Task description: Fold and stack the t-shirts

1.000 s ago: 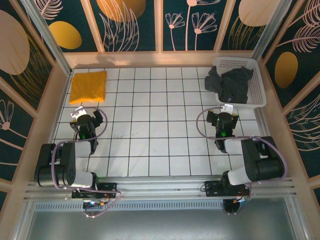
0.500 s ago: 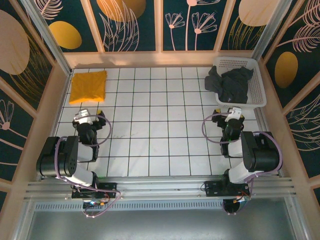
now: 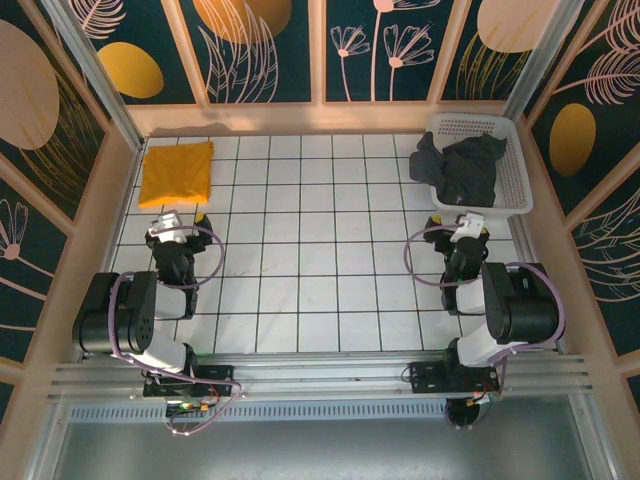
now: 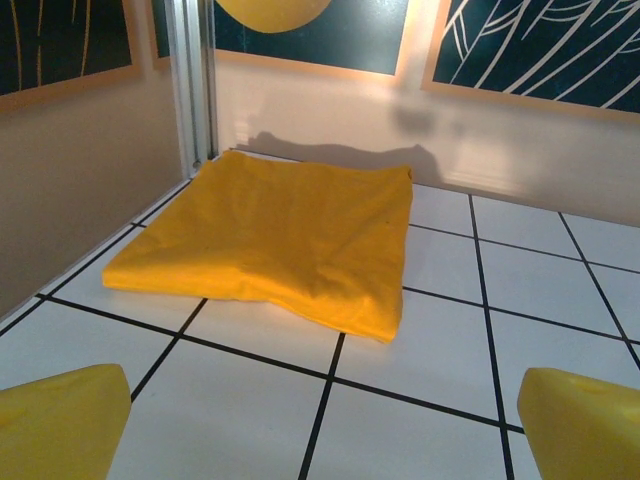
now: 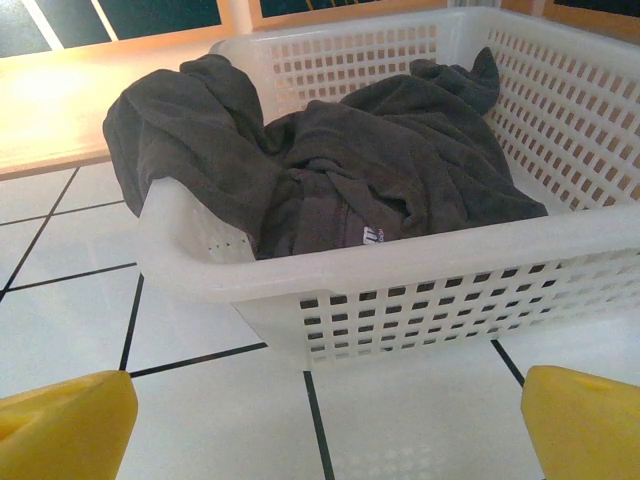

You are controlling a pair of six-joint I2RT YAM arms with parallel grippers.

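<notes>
The left gripper point(image 4: 320, 430) and right gripper point(image 5: 320, 420) are held spread, empty; the grey shirt point(image 5: 330, 170) is left unfolded.

Around me the floor point(image 3: 320, 250) is white tiles ruled with black lines. Dark teal wall panels point(image 3: 380, 50), painted with pale leaves, flowers and orange discs point(image 3: 130, 68), stand on three sides, set in light wooden frames point(image 3: 317, 50). A pale wooden ledge point(image 3: 300, 117) runs along their foot, brightly lit near its left end. A silver metal post point(image 3: 90, 70) rises at each back corner. A metal rail point(image 3: 320, 375) crosses the near edge, with a grey sheet point(image 3: 320, 445) below it.
</notes>
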